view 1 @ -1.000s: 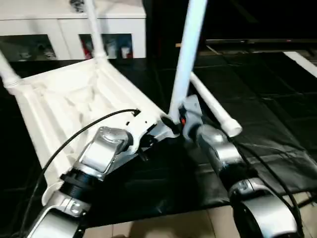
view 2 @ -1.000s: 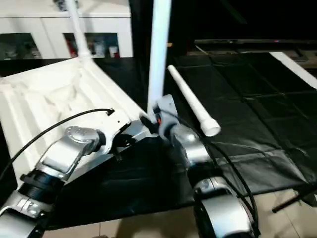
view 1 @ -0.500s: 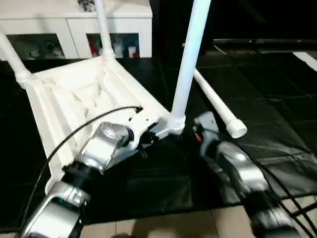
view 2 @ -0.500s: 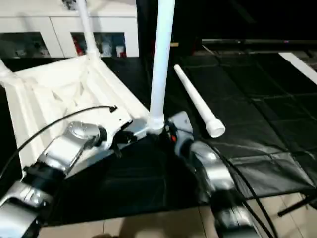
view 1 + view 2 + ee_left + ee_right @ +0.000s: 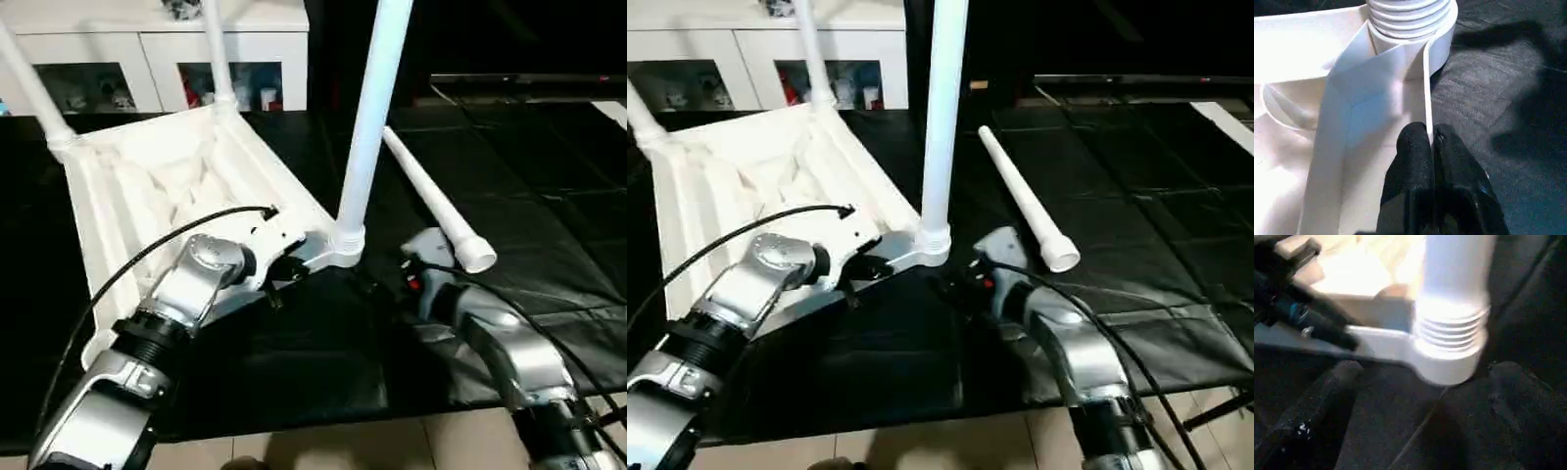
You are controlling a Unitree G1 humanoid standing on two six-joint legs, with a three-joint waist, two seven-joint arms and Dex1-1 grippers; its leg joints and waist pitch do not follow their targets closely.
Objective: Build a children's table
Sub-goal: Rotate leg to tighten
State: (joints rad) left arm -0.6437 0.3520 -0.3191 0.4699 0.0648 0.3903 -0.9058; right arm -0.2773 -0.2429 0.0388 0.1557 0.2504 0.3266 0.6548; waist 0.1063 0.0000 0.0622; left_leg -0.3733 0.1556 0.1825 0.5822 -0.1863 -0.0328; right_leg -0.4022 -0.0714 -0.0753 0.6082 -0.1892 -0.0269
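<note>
The children's table lies upside down on the black mat, its ribbed white underside [image 5: 147,186] facing up. Three white legs stand in corner sockets: one at the far left [image 5: 34,93], one at the back [image 5: 217,54], one at the near right [image 5: 370,117]. Another leg [image 5: 436,201] lies loose on the mat to the right. My left gripper [image 5: 292,266] is shut on the tabletop's thin rim [image 5: 1426,98] just beside the near-right socket [image 5: 1410,19]. My right gripper [image 5: 955,284] stands open a little short of that socket [image 5: 1449,357], touching nothing.
A white glass-door cabinet [image 5: 157,59] stands behind the tabletop. A black cable [image 5: 167,250] arcs over my left forearm. The mat ends at a tiled floor [image 5: 392,441] near me. A white strip [image 5: 1225,117] lies at the far right.
My right gripper has opened, let go of the near-right leg and drawn back from it. The leg stays upright in its socket. The left gripper has kept its hold; the camera has shifted.
</note>
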